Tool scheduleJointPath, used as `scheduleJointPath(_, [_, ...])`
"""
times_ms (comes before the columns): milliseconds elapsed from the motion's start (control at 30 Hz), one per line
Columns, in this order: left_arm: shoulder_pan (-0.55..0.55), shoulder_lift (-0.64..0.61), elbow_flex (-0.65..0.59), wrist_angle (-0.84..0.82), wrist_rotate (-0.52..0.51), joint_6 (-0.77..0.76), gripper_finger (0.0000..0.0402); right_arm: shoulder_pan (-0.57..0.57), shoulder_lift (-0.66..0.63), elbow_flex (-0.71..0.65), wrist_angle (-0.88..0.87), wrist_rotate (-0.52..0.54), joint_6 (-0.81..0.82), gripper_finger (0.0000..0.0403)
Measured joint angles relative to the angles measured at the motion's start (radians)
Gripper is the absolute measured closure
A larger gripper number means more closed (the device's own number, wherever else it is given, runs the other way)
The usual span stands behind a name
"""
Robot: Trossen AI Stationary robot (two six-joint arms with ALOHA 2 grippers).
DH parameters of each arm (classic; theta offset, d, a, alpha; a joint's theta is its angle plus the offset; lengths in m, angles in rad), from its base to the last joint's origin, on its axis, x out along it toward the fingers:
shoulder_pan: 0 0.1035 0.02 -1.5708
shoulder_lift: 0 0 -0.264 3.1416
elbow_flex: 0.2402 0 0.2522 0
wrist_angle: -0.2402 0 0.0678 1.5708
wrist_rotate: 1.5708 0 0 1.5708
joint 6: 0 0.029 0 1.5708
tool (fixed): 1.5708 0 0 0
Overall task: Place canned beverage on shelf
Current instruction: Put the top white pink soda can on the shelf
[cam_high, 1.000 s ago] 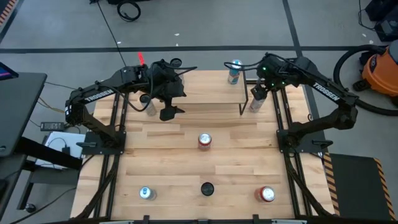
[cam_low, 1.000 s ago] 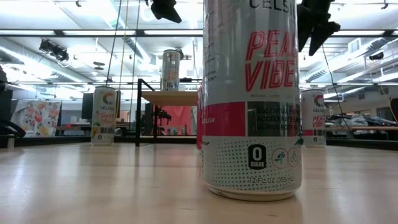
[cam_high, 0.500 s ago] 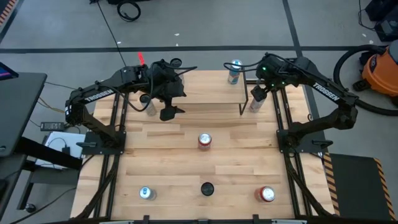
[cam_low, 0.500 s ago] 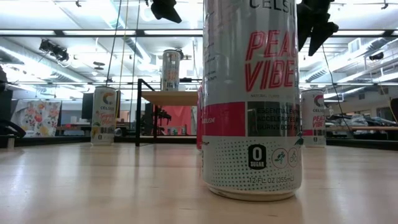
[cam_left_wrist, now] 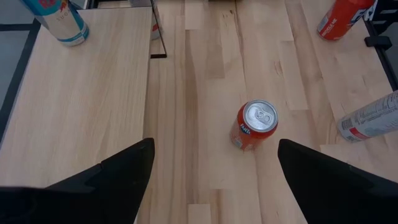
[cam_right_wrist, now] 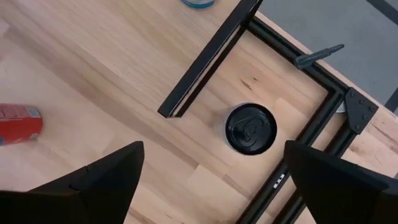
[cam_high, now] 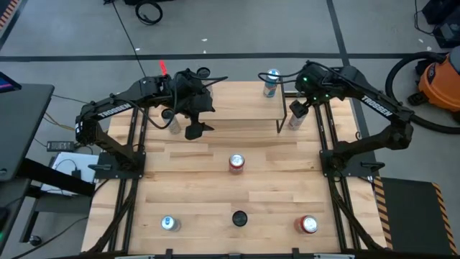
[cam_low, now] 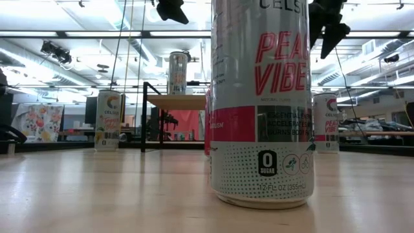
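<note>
Your right gripper, fingers spread and empty, hangs at upper right above a black-topped can beside the shelf. Your left gripper hangs released at upper left.

Shelf top mostly bare, one can at far right corner, another at far left. Black-lidded can just right of shelf's right legs, under open right gripper. Open table centre except orange can. Near edge: three cans spaced apart.
</note>
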Motion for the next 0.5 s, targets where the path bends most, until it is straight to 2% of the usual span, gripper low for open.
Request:
scheduleJointPath(167, [0.0,0.0,0.0,0.0,0.0,0.0,0.0049,0.0,0.014,-0.009,-0.076,0.092,0.057,0.0009])
scheduleJointPath(500, [0.0,0.0,0.0,-0.005,0.0,0.012,0.0049,-0.015,0.015,-0.159,0.058,0.076,0.043,0.0007])
